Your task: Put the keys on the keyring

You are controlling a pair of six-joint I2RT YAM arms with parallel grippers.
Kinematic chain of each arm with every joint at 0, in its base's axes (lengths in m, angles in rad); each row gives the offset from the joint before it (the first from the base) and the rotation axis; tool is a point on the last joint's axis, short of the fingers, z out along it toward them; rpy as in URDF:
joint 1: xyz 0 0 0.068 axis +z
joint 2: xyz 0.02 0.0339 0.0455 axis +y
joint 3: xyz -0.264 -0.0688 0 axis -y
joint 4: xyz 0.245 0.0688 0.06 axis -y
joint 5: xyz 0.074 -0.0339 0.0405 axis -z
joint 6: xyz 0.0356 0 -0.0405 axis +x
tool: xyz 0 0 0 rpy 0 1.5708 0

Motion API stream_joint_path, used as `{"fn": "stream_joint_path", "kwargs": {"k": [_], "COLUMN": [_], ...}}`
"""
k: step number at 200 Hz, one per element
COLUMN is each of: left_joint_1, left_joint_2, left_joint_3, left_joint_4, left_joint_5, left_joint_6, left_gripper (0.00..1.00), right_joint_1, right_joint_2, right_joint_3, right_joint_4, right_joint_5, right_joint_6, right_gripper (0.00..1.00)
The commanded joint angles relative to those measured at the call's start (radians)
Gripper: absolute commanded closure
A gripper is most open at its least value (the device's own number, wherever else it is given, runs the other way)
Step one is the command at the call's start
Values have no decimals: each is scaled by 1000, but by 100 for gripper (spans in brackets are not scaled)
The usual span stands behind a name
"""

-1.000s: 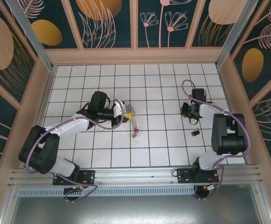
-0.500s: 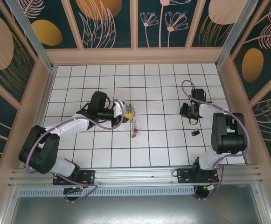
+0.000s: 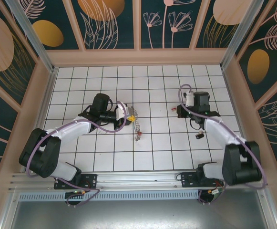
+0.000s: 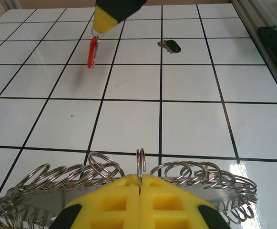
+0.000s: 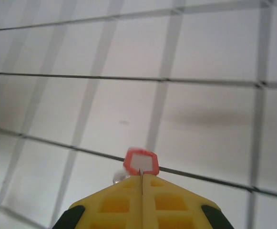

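The left gripper (image 4: 139, 177) pinches the keyring (image 4: 100, 167) near centre, the right gripper (image 5: 142, 176) at its three o'clock clamps a red key (image 5: 140, 162) not yet threaded, and a second key (image 3: 199, 135) lies loose at four o'clock.

Bright, even light from overhead falls on the white tiled floor (image 3: 157, 148), leaving only faint, soft shadows. In the left wrist view the keyring (image 4: 97, 167) is sharp, with glare on the tile just right of it. The right wrist view is blurred: grid lines smear and the red key (image 5: 140, 162) has soft edges.
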Motion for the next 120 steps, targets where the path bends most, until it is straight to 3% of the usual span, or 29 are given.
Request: {"fn": "stream_joint_path", "kwargs": {"k": [1, 27, 74, 98, 120], "left_joint_1": [-7, -6, -7, -7, -7], "left_joint_2": [-10, -20, -21, -16, -14], "left_joint_3": [29, 31, 24, 20, 12], "left_joint_4": [30, 32, 44, 60, 75], "left_joint_5": [49, 57, 89, 114, 122], "left_joint_6": [14, 12, 6, -2, -8], "left_gripper": [100, 100, 100, 100, 100], "right_joint_1": [20, 49, 126, 188, 270], "right_joint_2": [-103, -211, -263, -259, -249], "right_joint_3": [-88, -169, -189, -188, -172], "right_joint_4": [158, 259, 290, 307, 308], "right_joint_5": [-239, -387, -445, -416, -317], "right_joint_6": [-149, -235, -297, -330, -377], "right_gripper": [100, 100, 100, 100, 100]}}
